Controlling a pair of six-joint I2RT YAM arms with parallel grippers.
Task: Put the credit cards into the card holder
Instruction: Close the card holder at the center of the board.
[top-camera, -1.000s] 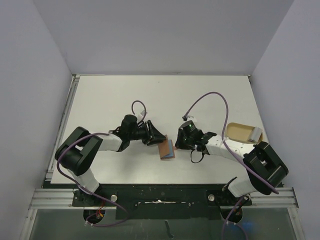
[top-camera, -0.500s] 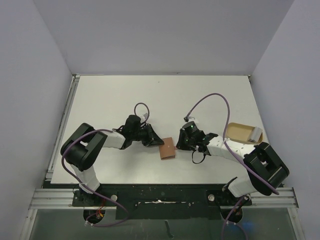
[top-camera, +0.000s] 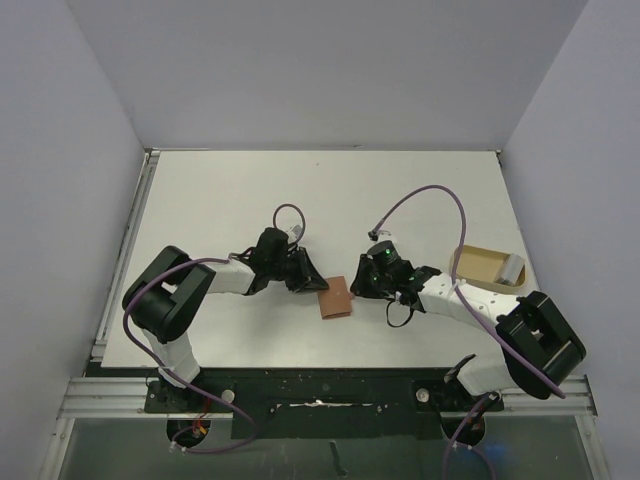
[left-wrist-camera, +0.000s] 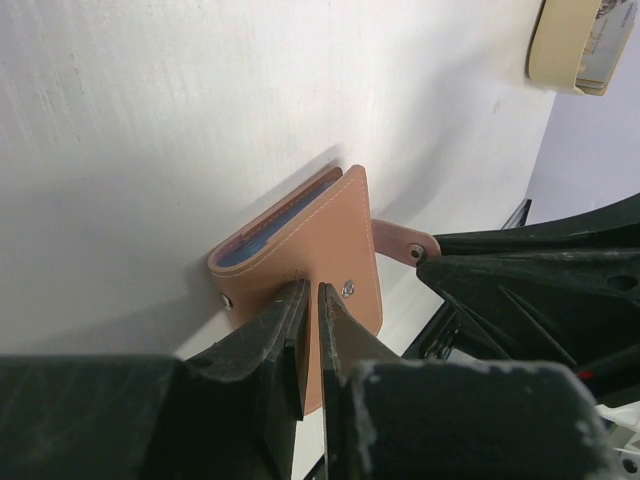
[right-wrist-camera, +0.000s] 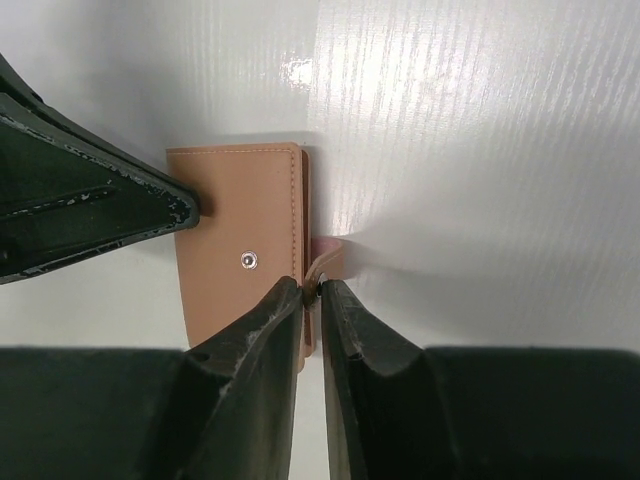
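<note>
1. Left gripper (left-wrist-camera: 312, 292): the jaws are all but closed and seem to press down on the wallet's (left-wrist-camera: 300, 240) top cover. The tips only press on it, so a tug from the other side could pull the leather free.
2. Right gripper (right-wrist-camera: 312, 288): the jaws are nearly shut on the tab (right-wrist-camera: 330, 258), holding it only at its tip. The tab could slip out, or bend away from the stud (right-wrist-camera: 248, 260) so the snap misses.
3. The wallet lies folded on the table (left-wrist-camera: 150, 120), between the two grippers and touching both. Under opposing pulls it may twist or skid on the smooth top. The fingertips are also near enough to knock together.
4. A blue card (left-wrist-camera: 275, 226) shows its edge inside the fold, along one open side. If the wallet tips or gapes, the card could slide out.
5. Farthest and well apart, the tray (left-wrist-camera: 560, 50) holds a pale flat thing. I cannot tell whether it is a card. If it is, snapping the wallet shut now would leave it out.
</note>
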